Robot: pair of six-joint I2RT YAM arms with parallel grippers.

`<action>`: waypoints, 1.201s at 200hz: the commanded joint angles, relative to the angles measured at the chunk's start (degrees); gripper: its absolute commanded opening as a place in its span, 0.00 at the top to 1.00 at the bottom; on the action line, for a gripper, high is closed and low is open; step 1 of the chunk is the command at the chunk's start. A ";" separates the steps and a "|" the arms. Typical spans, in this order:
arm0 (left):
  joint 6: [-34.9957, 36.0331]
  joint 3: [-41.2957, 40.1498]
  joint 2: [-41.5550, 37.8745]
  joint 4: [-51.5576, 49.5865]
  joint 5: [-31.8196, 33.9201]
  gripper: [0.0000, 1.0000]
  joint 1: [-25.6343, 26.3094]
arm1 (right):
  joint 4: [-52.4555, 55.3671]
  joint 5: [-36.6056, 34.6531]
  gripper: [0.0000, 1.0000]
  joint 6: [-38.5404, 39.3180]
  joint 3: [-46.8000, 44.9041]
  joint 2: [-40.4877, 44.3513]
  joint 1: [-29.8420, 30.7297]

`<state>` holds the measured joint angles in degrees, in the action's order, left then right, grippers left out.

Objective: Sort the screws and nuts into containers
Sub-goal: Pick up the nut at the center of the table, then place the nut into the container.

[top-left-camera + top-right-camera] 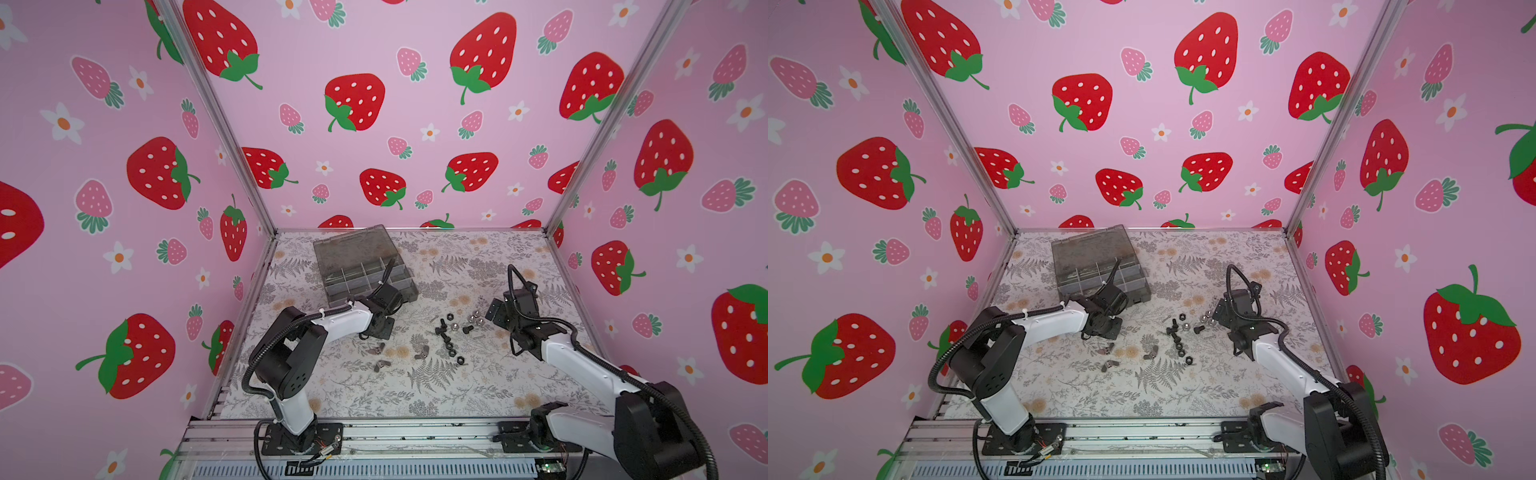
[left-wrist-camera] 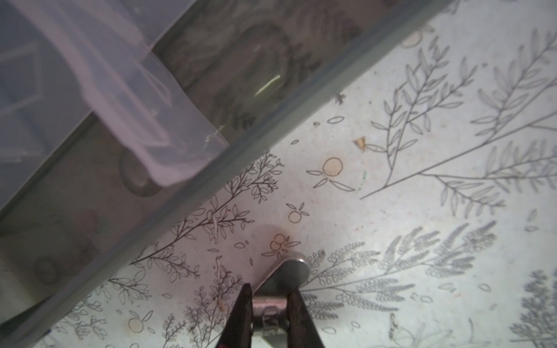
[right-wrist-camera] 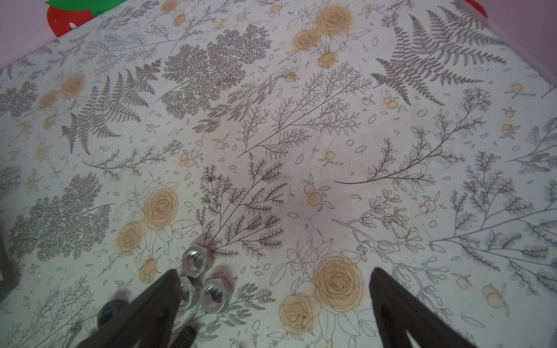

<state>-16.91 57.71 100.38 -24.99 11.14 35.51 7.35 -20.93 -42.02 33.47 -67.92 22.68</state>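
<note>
Sorting progress: early; black round-headed bolts, black hex nuts and dull grey wing nuts lie loose mid-frame, outside the smoky-grey translucent organiser box.
Left gripper: pinching one grey wing nut, lower centre of frame.
Right gripper: spread wide; silver hex nuts beside its lower-left finger.

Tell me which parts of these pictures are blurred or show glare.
Left wrist view: the organiser box is soft, with pale reflections; the wing nut between the left fingers is sharper. Right wrist view: the mat is sharp, the right fingers blurred. Both top views: loose parts look tiny.
</note>
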 commanded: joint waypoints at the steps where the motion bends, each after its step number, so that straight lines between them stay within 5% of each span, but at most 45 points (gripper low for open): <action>1: -1.10 1.56 -1.14 -4.65 1.06 0.88 -0.24 | 0.75 -1.74 0.00 -0.49 0.82 1.43 0.36; 101: -2.39 7.35 -14.81 -9.36 1.83 0.93 -3.90 | -0.21 -1.62 0.00 0.84 0.99 4.56 0.35; 171: 4.76 9.91 -9.61 -8.10 3.25 0.93 -11.16 | -1.17 -1.18 0.00 0.99 0.89 4.07 0.35; 240: 8.85 11.70 -2.08 -5.91 3.03 0.85 -12.59 | -1.47 -1.21 0.00 0.89 0.99 2.72 0.35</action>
<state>-10.02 66.41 96.92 -31.55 13.67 23.07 6.42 -21.47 -40.66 33.47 -64.53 22.72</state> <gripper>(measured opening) 0.202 0.995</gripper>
